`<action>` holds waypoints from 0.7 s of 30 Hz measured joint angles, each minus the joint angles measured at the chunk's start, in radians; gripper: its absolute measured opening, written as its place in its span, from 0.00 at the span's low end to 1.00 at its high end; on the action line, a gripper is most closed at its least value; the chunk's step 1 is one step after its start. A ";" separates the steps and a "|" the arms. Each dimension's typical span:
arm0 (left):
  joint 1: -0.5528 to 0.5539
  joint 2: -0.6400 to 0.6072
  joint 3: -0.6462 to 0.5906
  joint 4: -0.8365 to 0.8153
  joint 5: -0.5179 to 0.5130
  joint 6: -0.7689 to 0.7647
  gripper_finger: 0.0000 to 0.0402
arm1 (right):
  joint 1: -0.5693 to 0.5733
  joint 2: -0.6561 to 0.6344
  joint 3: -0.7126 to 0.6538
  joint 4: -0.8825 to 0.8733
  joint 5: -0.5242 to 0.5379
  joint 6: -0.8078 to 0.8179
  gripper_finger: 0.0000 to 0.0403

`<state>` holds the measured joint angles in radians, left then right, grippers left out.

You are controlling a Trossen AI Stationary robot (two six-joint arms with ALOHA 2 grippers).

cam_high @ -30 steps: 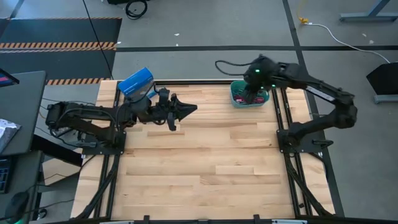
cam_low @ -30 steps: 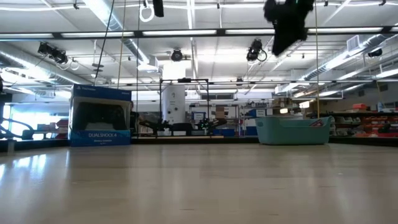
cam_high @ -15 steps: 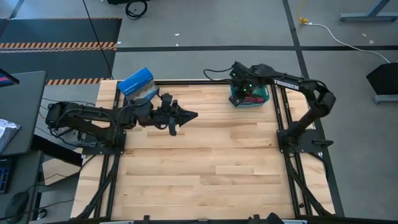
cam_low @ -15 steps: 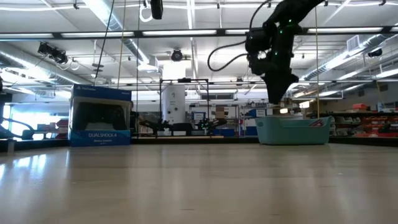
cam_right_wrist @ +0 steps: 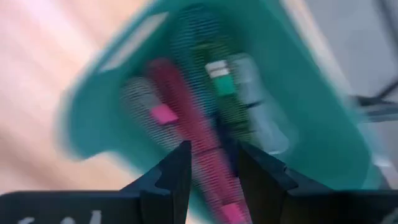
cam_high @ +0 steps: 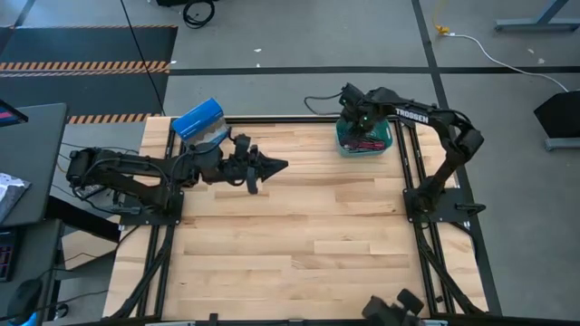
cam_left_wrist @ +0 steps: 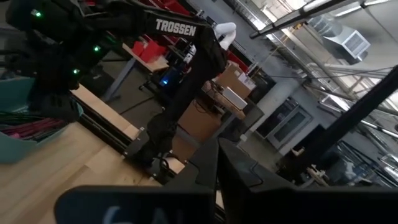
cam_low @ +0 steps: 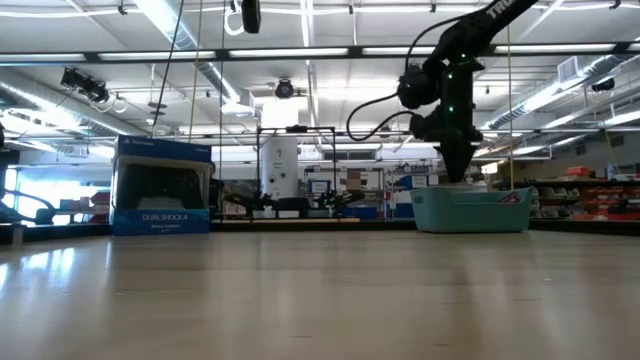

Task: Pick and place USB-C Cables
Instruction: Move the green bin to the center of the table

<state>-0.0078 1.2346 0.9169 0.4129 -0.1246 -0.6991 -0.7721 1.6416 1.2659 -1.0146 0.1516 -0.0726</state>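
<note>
Right gripper [cam_right_wrist: 210, 163] poised over teal plastic bin [cam_right_wrist: 298, 93], jaws narrowly parted and empty.

Directly beyond the jaws lay the small bundled USB-C cables [cam_right_wrist: 186, 106], maroon, green and grey, inside the bin. Judged light, limp and slippery; best pinched mid-bundle. Blur obscured their count and edges. Left gripper [cam_high: 272, 166] waited well apart, fingers together.

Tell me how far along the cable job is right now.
Nothing looks placed yet: the cables all lie bundled in the teal bin, and none shows on the table. In hand: the right gripper hangs open just above the bin, fingers either side of a maroon cable, not gripping. The left gripper waits shut near the blue box. Every pick and placement remains.
</note>
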 joint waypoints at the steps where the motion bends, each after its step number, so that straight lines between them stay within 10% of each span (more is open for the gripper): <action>1: 0.000 0.000 0.000 0.000 -0.009 0.000 0.03 | -0.017 0.002 0.000 0.021 0.027 -0.006 0.33; 21: -0.014 0.000 0.000 0.002 -0.020 -0.042 0.04 | -0.194 0.003 0.000 0.133 0.031 -0.346 0.33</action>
<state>-0.0216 1.2346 0.9169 0.4150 -0.1444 -0.7408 -0.9661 1.6447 1.2659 -0.8817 0.1826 -0.4188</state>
